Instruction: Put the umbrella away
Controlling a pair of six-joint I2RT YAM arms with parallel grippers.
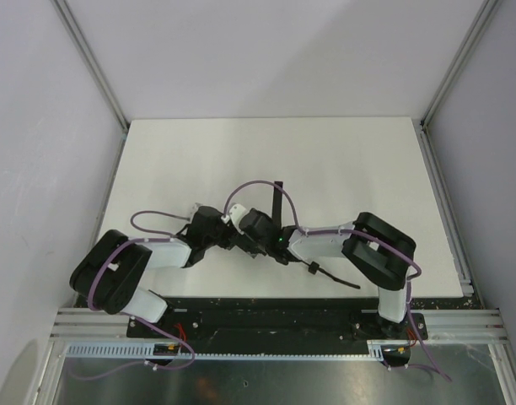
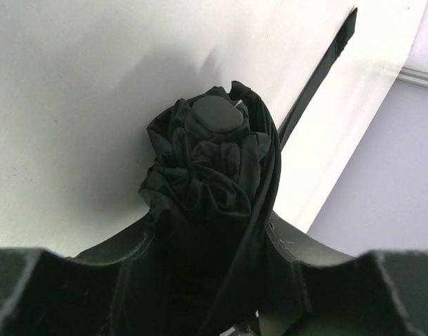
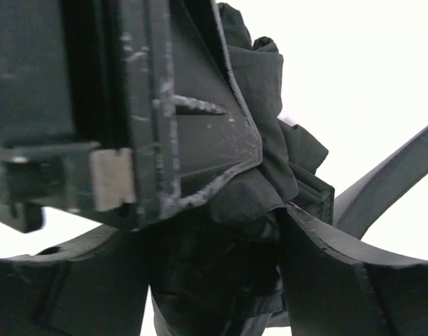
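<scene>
The umbrella (image 2: 210, 161) is a folded bundle of black fabric with a round cap at its end. In the left wrist view it sits between my left gripper's (image 2: 210, 234) jaws, which are shut on it. Its flat black strap (image 2: 319, 70) runs out over the white table. In the right wrist view my right gripper (image 3: 214, 273) is closing on the same fabric (image 3: 277, 140), with the left gripper's finger (image 3: 179, 126) pressed close beside it. In the top view both grippers (image 1: 217, 228) (image 1: 254, 232) meet at the table's middle and hide most of the umbrella; only the strap (image 1: 277, 202) shows.
The white table (image 1: 266, 152) is bounded by grey walls and metal rails left and right. A thin black strip (image 1: 335, 278) lies on the table under the right forearm near the front edge. Purple cables loop over both arms.
</scene>
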